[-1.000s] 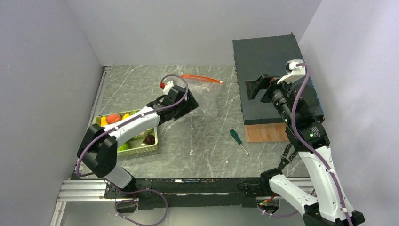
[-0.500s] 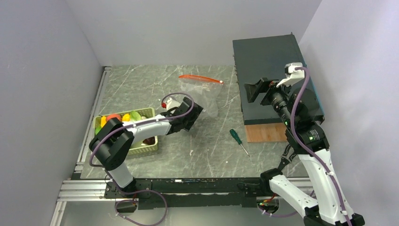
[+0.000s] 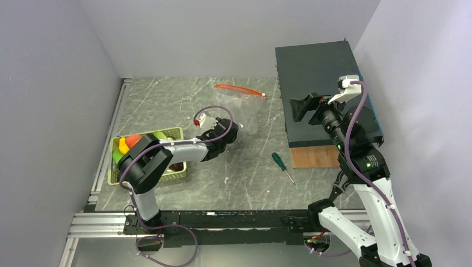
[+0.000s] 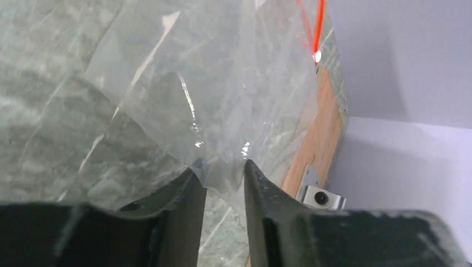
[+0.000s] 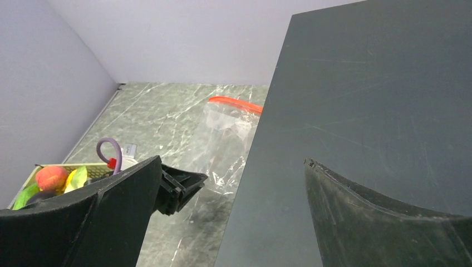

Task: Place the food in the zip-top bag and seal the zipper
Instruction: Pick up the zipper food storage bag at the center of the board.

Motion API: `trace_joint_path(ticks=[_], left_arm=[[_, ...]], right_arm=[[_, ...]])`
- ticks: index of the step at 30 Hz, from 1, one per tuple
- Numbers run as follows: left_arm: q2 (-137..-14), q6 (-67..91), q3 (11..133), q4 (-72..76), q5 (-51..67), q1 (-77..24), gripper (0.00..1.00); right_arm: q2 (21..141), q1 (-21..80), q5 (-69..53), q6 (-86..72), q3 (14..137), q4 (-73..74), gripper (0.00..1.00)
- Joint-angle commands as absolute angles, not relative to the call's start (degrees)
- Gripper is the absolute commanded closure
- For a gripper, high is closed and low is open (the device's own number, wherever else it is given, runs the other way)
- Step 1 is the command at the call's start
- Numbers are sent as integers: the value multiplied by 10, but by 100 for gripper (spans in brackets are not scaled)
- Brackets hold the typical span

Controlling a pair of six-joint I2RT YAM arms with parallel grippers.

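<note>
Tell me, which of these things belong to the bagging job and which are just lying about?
For the job: clear bag; red zipper strip on its mouth; toy food in the green basket.

Lying about: screwdriver; dark box; wooden board.

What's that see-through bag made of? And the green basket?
The bag looks like thin clear plastic film: it's see-through, crinkly and glints. The basket seems to be hard light-green plastic, judging by its moulded slatted sides.
</note>
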State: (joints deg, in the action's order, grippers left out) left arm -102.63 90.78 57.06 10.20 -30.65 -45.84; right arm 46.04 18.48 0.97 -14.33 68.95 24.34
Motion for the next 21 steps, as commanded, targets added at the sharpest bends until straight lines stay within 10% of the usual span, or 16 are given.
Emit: trace_joint_path(ticks=[1, 6, 21], left_arm=[[-1006, 785, 536, 252, -337, -459, 79], [-953, 640, 513, 262, -293, -445, 100], [-658, 281, 517, -8, -120, -421, 100]], right_arm=[[448, 186, 4, -141, 687, 226, 0], [452, 187, -7, -151, 686, 228, 0], [492, 187, -80, -182, 706, 238, 0]])
